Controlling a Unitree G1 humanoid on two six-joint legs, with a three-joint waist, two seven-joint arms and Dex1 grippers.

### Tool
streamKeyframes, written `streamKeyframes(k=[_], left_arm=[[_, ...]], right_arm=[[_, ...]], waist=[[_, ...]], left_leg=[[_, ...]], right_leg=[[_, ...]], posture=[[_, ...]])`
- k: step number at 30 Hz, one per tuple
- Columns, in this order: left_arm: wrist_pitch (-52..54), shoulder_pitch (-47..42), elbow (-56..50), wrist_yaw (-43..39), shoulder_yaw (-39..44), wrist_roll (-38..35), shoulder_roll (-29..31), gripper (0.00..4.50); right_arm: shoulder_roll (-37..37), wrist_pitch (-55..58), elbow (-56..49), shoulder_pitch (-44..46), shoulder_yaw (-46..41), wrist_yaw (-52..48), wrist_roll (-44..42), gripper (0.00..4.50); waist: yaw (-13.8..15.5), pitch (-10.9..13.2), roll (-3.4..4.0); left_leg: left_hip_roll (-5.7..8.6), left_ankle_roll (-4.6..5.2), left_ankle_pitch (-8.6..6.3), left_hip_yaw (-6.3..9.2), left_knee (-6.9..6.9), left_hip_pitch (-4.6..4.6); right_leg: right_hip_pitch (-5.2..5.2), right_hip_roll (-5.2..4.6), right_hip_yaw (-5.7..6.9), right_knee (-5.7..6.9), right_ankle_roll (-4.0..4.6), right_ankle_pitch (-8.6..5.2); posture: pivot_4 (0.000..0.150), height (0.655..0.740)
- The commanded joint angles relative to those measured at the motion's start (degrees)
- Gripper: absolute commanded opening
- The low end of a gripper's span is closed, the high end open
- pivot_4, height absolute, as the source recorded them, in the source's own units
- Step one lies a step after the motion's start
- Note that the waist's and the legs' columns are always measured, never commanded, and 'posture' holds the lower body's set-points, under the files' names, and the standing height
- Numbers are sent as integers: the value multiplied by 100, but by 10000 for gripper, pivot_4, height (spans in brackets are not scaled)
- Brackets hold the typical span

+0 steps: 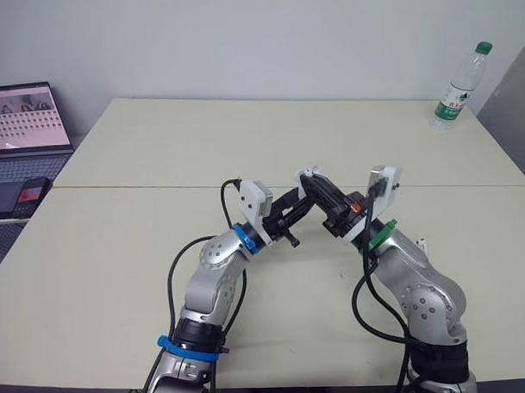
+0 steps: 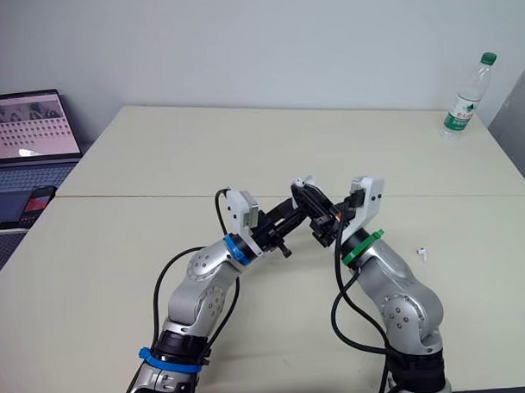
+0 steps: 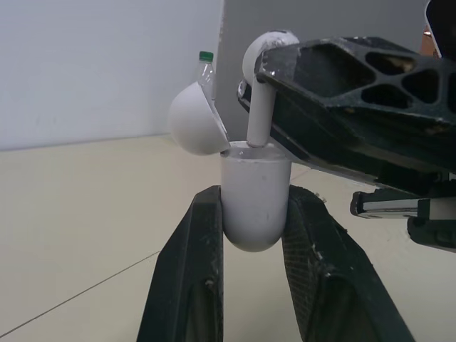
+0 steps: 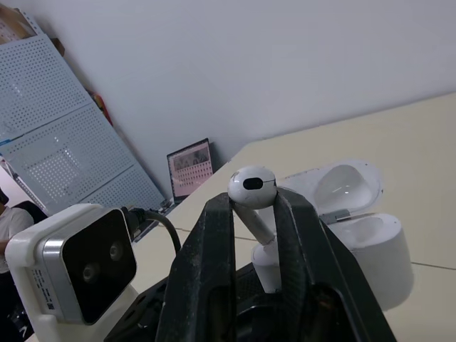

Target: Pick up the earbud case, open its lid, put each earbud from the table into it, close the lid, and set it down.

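My left gripper (image 3: pixel 254 201) is shut on the white earbud case (image 3: pixel 254 214), held above the table's middle with its lid (image 3: pixel 192 122) hinged open. My right gripper (image 4: pixel 253 203) is shut on a white earbud (image 4: pixel 251 187), whose stem points down into the case's opening (image 4: pixel 363 231). The two grippers meet tip to tip in the head views, left (image 1: pixel 297 204) against right (image 1: pixel 314 186). A second earbud (image 2: pixel 423 253) lies on the table to the right of my right arm.
A water bottle (image 1: pixel 455 91) stands at the table's far right corner. A laptop (image 1: pixel 23 123) and a phone (image 1: pixel 31 194) sit on a lower surface at the left. A seam crosses the cream table (image 1: pixel 145 278) from side to side.
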State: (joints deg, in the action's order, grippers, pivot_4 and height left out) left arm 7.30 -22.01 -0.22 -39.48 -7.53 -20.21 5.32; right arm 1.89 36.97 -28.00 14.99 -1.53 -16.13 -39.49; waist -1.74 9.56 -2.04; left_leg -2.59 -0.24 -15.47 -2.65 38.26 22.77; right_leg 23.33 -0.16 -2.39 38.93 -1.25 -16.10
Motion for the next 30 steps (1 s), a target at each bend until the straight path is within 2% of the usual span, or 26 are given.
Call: streamKeyframes(k=[1, 30], left_arm=[[-89, -31, -289, -40, -5, -105, -48, 7651], [-85, 71, -451, -194, -50, -187, -88, 7651]], right_arm=[[34, -104, -73, 2, 9, 25, -43, 3886], [494, -179, 22, -80, 409, 66, 347, 3886]], waist=[[0, 0, 0], [0, 0, 0]], left_leg=[[0, 0, 0, 0, 0, 0], [0, 0, 0, 1, -1, 0]], right_leg=[[0, 0, 0, 0, 0, 0], [0, 0, 1, -2, 0, 0]], posture=[[1500, 7362], [1500, 7362]])
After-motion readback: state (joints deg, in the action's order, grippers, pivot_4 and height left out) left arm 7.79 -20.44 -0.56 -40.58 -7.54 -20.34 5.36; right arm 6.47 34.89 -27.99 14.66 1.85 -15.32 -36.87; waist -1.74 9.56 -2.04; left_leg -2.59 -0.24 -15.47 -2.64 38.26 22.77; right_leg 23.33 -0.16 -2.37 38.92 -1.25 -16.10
